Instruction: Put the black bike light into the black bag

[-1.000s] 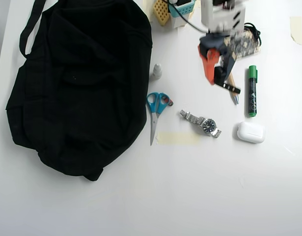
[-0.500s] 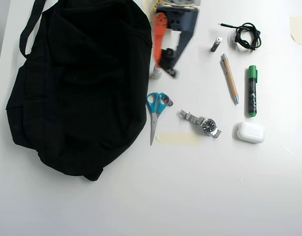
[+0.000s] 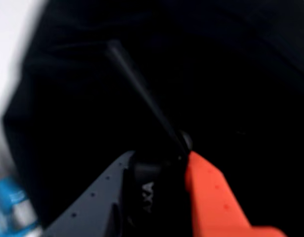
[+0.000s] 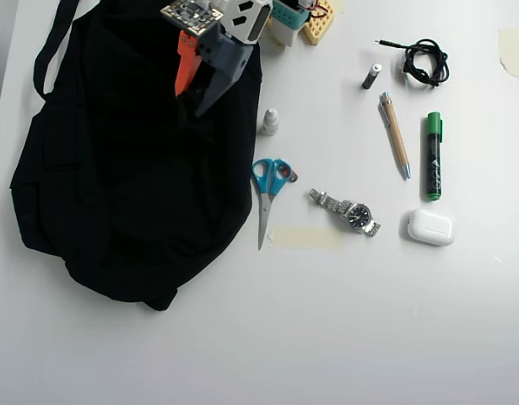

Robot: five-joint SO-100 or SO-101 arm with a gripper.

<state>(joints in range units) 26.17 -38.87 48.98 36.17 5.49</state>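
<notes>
In the wrist view my gripper (image 3: pixel 160 160), with one grey finger and one orange finger, is shut on the black bike light (image 3: pixel 148 190), which carries white lettering. Its thin strap tail (image 3: pixel 137 84) sticks out forward past the fingertips. The black bag (image 3: pixel 67 98) fills nearly the whole view behind it. In the overhead view the gripper (image 4: pixel 190 99) hangs over the upper right part of the large floppy black bag (image 4: pixel 116 194). The light itself cannot be made out there against the black fabric.
On the white table right of the bag lie blue-handled scissors (image 4: pixel 266 190), a small white bottle (image 4: pixel 269 122), a watch (image 4: pixel 348 211), a pen (image 4: pixel 395 135), a green marker (image 4: pixel 433 156), a white case (image 4: pixel 430 227), a coiled cable (image 4: pixel 426 61) and a small dark cylinder (image 4: pixel 371 76).
</notes>
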